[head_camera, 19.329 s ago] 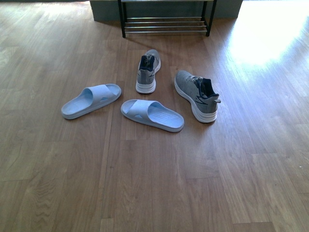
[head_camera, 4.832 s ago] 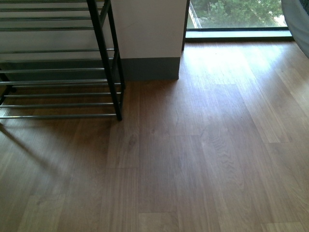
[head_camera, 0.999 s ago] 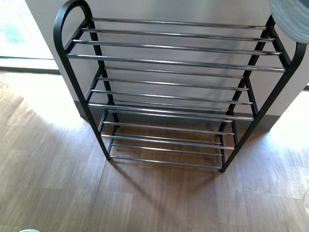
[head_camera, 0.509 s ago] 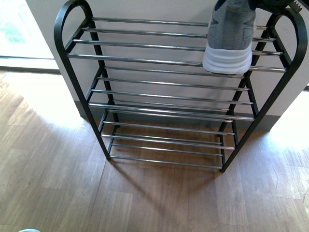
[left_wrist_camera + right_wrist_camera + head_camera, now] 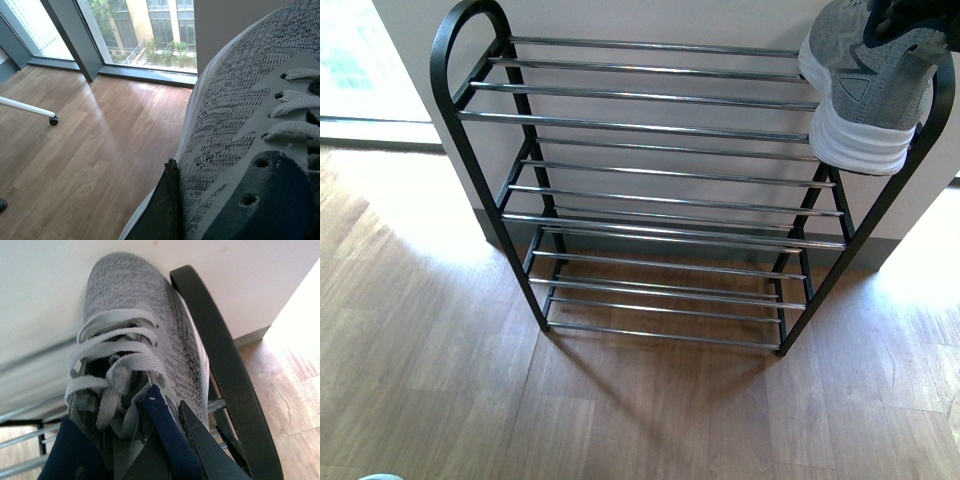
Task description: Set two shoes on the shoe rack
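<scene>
Grey knit sneaker with white sole and dark collar [image 5: 860, 80]: located upper right of the front view, tilted, over the right end of the top tier of the tall black-framed shoe rack with chrome rods [image 5: 650, 128]. The white heel faces the camera and overlaps the front rod. Contact with the rods cannot be confirmed. The toe points toward the white wall [image 5: 650, 20]. The sneaker sits just beside the rack's curved end frame.

Right hand [image 5: 910, 15]: closed on the sneaker's collar.

Left hand [image 5: 169, 212]: one dark finger presses the side of a second grey knit sneaker [image 5: 235, 125], gripping it above the wooden floor [image 5: 75, 150]. The other finger is hidden.
</scene>
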Controlling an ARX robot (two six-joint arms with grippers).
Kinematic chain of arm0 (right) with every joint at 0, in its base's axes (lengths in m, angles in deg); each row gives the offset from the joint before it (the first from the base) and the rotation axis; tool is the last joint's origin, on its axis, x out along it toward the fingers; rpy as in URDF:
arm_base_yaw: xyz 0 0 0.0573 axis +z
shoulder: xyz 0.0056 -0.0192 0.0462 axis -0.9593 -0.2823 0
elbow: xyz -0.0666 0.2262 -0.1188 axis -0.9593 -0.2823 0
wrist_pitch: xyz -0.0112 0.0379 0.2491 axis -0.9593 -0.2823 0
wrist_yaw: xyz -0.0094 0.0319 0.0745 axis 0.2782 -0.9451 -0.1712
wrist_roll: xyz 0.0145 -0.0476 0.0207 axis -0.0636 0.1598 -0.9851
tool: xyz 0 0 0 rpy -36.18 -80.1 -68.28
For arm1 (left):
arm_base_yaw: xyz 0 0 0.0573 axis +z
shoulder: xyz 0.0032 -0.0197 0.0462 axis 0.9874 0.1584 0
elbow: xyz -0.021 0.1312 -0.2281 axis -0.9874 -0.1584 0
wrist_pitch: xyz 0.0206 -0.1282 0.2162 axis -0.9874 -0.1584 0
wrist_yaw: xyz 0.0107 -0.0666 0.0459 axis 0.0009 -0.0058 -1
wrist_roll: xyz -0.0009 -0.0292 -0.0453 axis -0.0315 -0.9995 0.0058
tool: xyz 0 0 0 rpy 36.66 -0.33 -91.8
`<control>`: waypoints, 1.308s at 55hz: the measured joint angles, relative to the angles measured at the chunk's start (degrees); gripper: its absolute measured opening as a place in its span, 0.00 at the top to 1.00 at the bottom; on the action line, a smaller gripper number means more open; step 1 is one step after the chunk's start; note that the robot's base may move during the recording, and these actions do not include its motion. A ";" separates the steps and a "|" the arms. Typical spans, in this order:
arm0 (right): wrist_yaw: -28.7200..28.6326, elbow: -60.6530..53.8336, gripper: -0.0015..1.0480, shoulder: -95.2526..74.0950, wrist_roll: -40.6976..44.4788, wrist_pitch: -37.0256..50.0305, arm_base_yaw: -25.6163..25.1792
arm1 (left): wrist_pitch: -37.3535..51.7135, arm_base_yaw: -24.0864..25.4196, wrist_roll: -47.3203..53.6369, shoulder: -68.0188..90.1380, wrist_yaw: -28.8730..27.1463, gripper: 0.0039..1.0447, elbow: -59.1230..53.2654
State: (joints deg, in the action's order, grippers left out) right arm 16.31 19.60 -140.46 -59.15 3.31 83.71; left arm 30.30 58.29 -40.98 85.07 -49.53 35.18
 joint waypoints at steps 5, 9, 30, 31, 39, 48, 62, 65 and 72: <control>-1.11 0.11 0.99 -0.04 2.01 -0.39 0.02 | 0.00 0.00 0.00 0.00 -0.04 0.99 0.00; -1.38 0.11 0.95 -0.04 3.10 -0.02 0.00 | 0.00 0.00 0.00 0.00 -0.07 0.99 0.00; -8.41 -11.43 0.16 26.21 10.36 2.89 -4.37 | 0.00 0.00 0.00 0.00 -0.22 0.99 0.00; -9.01 -13.44 0.19 27.17 12.31 7.98 -4.79 | 0.00 0.00 0.00 0.00 -0.22 0.99 0.00; -10.71 -28.28 0.39 31.71 22.43 32.57 -5.64 | 0.00 0.00 0.00 0.00 0.09 0.99 0.00; -11.85 -40.28 0.61 35.58 26.23 41.77 -5.84 | 0.00 0.00 0.00 0.00 -0.20 0.99 0.00; -15.12 -53.94 0.98 44.57 28.00 46.71 -8.90 | 0.00 0.00 0.00 0.00 0.02 0.99 0.00; -15.28 -56.24 0.98 46.10 27.91 47.17 -9.51 | 0.00 0.00 0.00 0.00 -0.04 0.99 0.00; -15.26 -60.17 0.98 49.29 27.91 47.56 -10.03 | 0.00 0.00 0.00 0.00 -0.15 0.99 0.00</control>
State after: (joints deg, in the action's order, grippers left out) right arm 1.06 -40.57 -91.17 -31.24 50.87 73.68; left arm 30.30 58.29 -40.98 85.07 -49.68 35.18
